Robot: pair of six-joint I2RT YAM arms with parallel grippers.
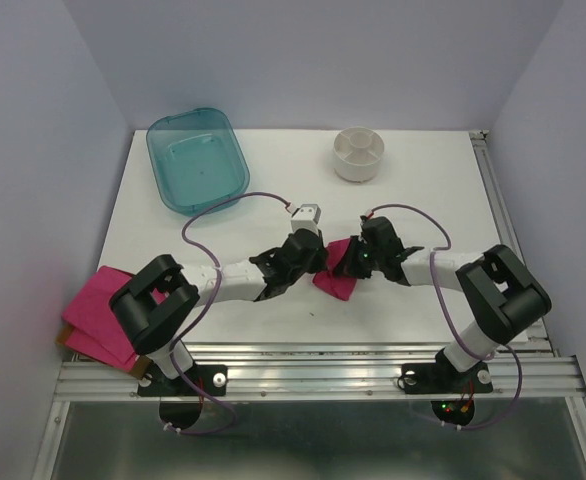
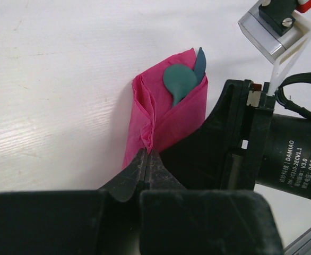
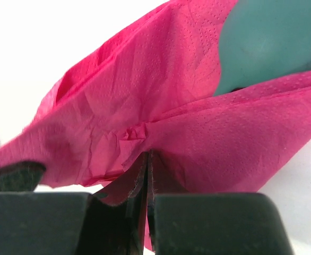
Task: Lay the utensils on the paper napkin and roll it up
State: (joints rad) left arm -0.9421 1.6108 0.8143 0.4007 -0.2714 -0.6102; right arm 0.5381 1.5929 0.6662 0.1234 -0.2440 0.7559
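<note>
Frame centre: left gripper (image 2: 146, 162), right gripper (image 3: 147, 164) both clamp paper napkin (image 2: 169, 119), likely holding roll snug round utensils (image 2: 179, 79).

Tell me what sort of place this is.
Probably a robotics lab test cell: a bare white tabletop boxed in by plain pale walls, with a black-and-white left robot arm and matching right robot arm bolted to a slotted aluminium rail.

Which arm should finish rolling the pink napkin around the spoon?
Probably the left. The left fingers pinch a raised flap of the napkin, beside the spoon, so they could turn the roll over. The right fingers only pinch the napkin low by the table, better for holding it steady.
</note>
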